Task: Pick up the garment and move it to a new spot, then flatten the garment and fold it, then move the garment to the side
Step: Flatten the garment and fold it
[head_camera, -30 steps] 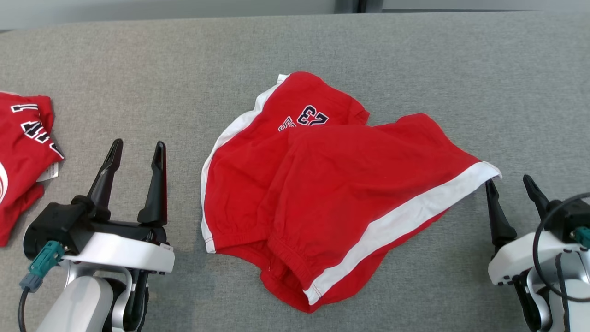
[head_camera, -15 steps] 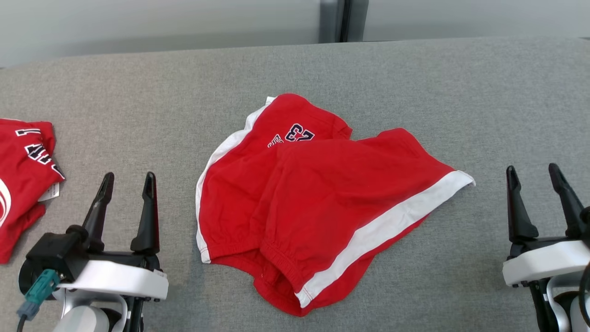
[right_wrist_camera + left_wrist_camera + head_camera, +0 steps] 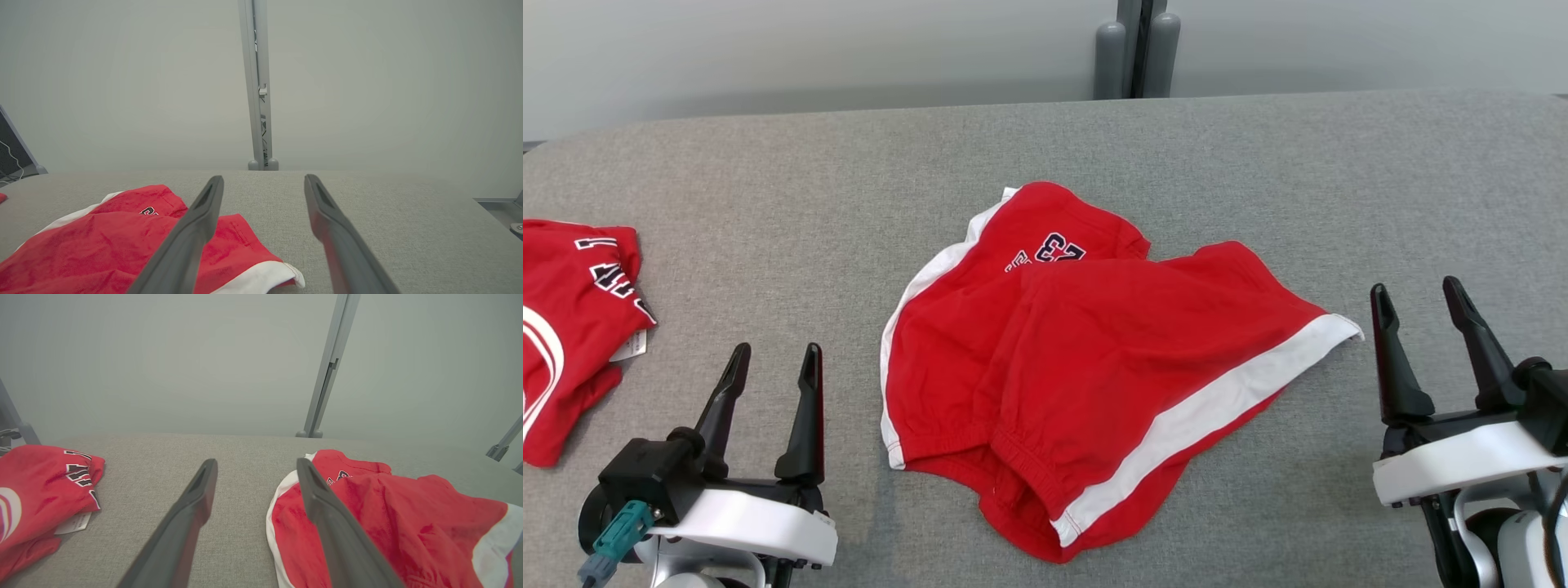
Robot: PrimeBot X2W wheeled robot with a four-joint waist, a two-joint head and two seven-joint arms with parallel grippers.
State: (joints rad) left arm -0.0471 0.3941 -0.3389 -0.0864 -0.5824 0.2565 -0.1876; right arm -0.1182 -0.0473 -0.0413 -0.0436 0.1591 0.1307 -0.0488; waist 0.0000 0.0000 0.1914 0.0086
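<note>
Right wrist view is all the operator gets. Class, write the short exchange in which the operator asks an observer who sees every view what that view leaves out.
Operator: Is the left pincer holding anything?
Observer: No. The left pincer is open and empty, left of the shorts.
Operator: Is anything else on the table?
Observer: Yes. Another red garment with a white tag lies at the far left of the table, apart from the shorts.

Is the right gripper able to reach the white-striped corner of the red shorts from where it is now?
Probably yes. The right gripper is open and stands just right of the red shorts, whose white-striped corner points toward it. Bare grey table lies between them, so nothing seems to block the way.
</note>
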